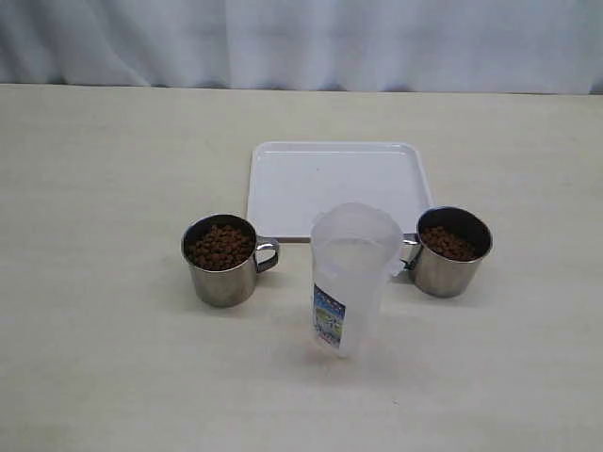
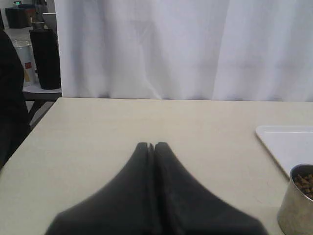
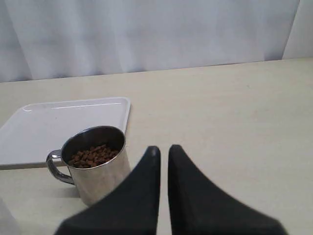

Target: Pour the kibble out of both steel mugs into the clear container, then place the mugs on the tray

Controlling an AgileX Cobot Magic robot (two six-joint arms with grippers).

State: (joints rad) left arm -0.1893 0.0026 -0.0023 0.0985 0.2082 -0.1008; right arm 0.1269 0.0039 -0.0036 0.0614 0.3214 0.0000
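Observation:
Two steel mugs stand on the table, each holding kibble. The left mug point(image 1: 221, 273) has kibble point(image 1: 220, 246) near its rim and its handle points right. The right mug point(image 1: 450, 264) is less full and its handle points left. The clear container point(image 1: 350, 278) stands upright between them, nearer the front. Behind it lies the empty white tray point(image 1: 330, 179). Neither gripper shows in the exterior view. My left gripper point(image 2: 151, 145) is shut and empty, with the left mug point(image 2: 297, 205) off to its side. My right gripper point(image 3: 163, 148) is shut to a thin slit, beside the right mug point(image 3: 95, 169).
A white curtain point(image 1: 301, 42) hangs behind the table's far edge. In the left wrist view the table's side edge runs past a black canister point(image 2: 46, 58) and other clutter on a stand beyond it. The tray's corner point(image 2: 288, 144) lies near the left mug.

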